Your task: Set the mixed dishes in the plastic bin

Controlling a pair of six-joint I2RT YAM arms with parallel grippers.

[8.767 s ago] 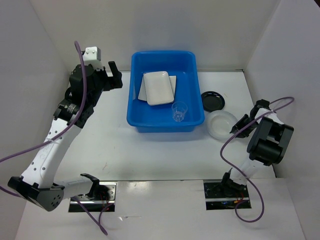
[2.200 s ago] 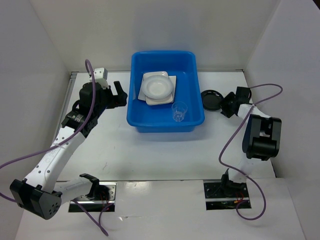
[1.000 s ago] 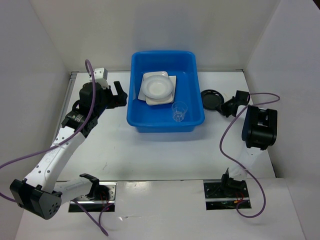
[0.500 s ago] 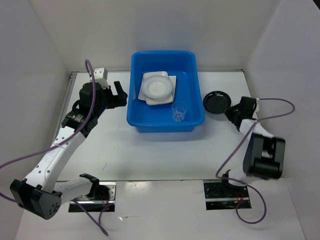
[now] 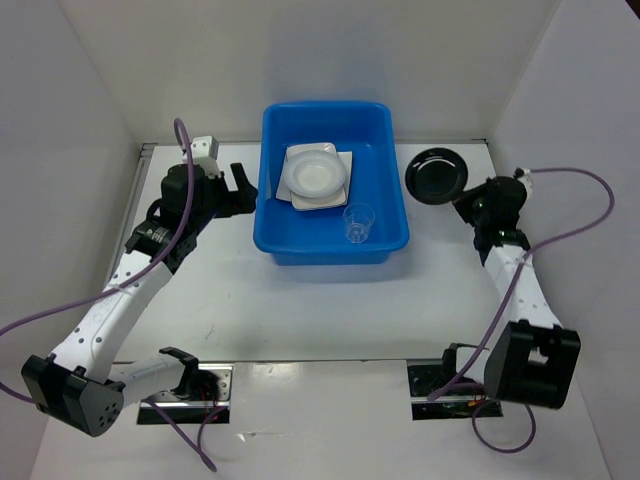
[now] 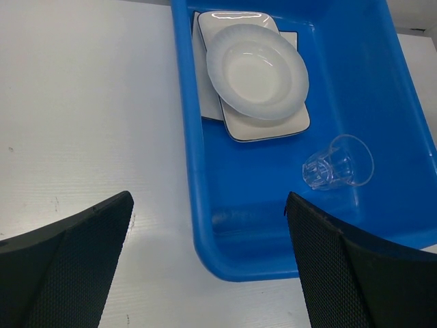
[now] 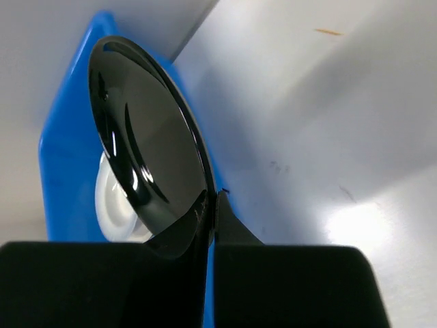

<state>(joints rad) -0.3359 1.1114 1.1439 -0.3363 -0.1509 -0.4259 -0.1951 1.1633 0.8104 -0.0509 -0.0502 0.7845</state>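
Observation:
The blue plastic bin (image 5: 390,190) stands at the table's back centre. Inside lie the translucent round dish (image 5: 314,175) on the white rounded-rectangle plate (image 5: 340,195), which lies on the square dark-rimmed plate (image 6: 298,42), and the clear cup (image 5: 358,222). My right gripper (image 5: 462,200) is shut on the rim of the small black round plate (image 5: 437,174), held lifted just right of the bin; the right wrist view shows the plate (image 7: 147,137) pinched edge-on. My left gripper (image 5: 244,190) is open and empty beside the bin's left wall (image 6: 188,137).
White walls enclose the table on three sides. Purple cables trail from both arms. The bare white tabletop (image 5: 320,300) lies in front of the bin.
The translucent dish has gone from the table into the bin. My right gripper took the black plate by its rim and lifted it up and back; the left gripper came down and tilted.

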